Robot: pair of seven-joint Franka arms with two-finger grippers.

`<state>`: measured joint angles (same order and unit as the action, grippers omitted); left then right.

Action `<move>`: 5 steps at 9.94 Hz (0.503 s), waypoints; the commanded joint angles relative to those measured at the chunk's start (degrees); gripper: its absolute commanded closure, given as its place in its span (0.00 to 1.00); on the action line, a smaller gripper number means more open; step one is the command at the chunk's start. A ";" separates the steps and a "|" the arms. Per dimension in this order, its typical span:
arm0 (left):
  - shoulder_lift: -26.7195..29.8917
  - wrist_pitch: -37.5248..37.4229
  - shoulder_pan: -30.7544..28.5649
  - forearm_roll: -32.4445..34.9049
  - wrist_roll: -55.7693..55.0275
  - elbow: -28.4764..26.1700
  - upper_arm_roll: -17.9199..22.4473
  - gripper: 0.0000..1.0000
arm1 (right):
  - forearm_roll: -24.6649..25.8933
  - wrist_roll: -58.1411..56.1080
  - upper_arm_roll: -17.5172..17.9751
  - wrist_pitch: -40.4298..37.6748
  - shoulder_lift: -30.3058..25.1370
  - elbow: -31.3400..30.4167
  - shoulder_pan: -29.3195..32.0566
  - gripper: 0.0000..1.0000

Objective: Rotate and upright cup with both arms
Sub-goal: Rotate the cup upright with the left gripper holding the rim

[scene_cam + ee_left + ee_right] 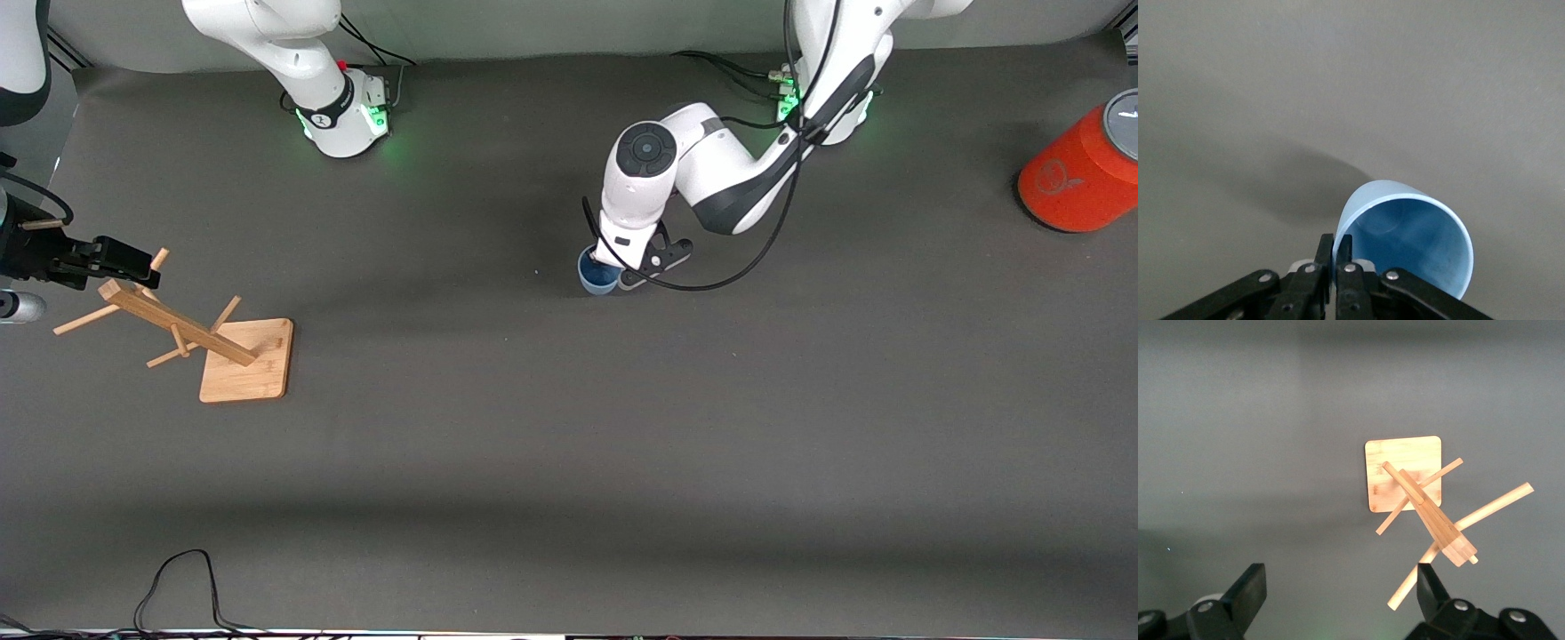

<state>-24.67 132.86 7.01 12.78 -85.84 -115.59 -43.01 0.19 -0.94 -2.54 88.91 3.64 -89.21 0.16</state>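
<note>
At mid-table, left gripper point(1336, 253) pinches cup point(1411, 243) rim.

No legible text or labels anywhere.

**Cup pinched at its rim**

The cup point(597, 276) is sitting near the middle of the counter point(622, 462), pale blue, matte and handleless, tapering from a wide rim to a narrower base. In the left wrist view the cup point(1405, 243) is showing its open mouth and darker blue inside. The left tool point(1335, 250) is pinching its wall at the rim, one finger inside and one outside.
</note>
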 commanded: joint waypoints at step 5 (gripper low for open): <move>-0.29 -3.47 0.99 -0.04 5.07 0.18 0.56 0.00 | -0.46 0.59 -0.10 0.39 -0.21 -0.61 0.02 0.00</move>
<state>-25.79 131.25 7.37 12.87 -81.65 -115.79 -42.79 0.16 -0.88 -2.54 88.91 3.76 -89.26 0.16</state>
